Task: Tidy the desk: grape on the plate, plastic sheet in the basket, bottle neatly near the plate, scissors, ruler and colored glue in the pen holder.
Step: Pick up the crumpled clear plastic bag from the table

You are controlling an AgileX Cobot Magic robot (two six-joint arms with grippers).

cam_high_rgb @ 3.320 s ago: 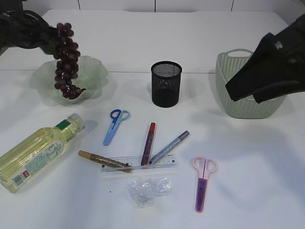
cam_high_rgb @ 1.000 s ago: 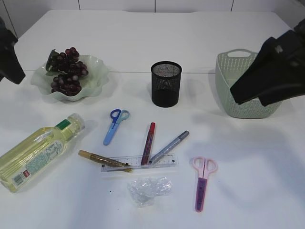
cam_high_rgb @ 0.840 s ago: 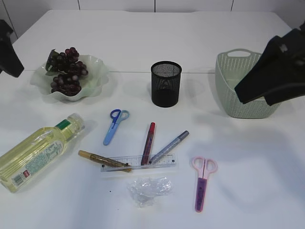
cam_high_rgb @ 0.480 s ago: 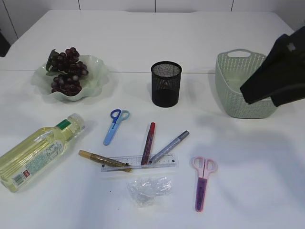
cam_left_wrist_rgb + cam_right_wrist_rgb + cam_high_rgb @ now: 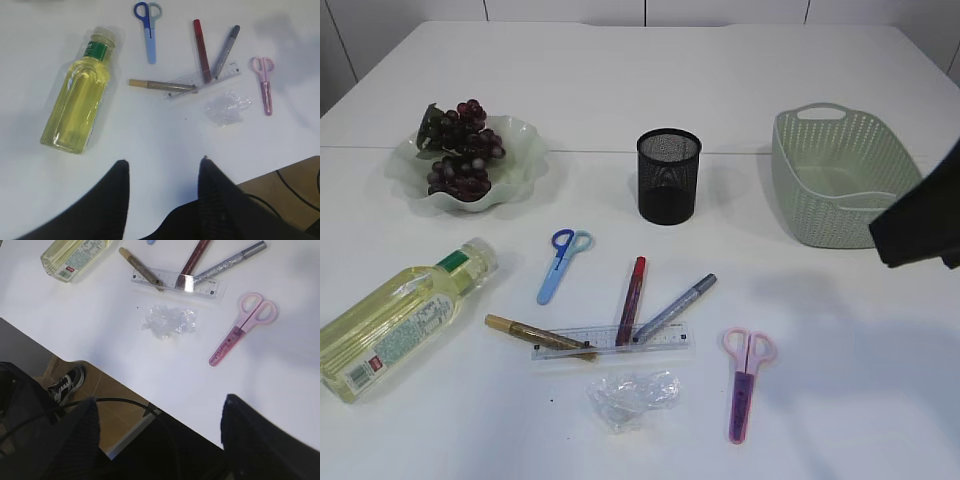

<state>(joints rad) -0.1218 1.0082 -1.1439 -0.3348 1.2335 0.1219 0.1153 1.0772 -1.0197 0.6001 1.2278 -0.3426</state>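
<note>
Crumpled clear plastic sheet point(image 5: 169, 321) lies on the desk below the ruler point(image 5: 176, 283), ahead of my right gripper point(image 5: 160, 427), whose jaws stand wide and empty. My left gripper point(image 5: 162, 172), half-open and empty, looks farther off, I judge.

No text legible to me. Bottle point(image 5: 398, 317), lying at the table's point(image 5: 720, 60) left edge, carries a printed label, too small to read. Ruler point(image 5: 611, 342), near the front edge, shows graduation marks, numerals unreadable.
</note>
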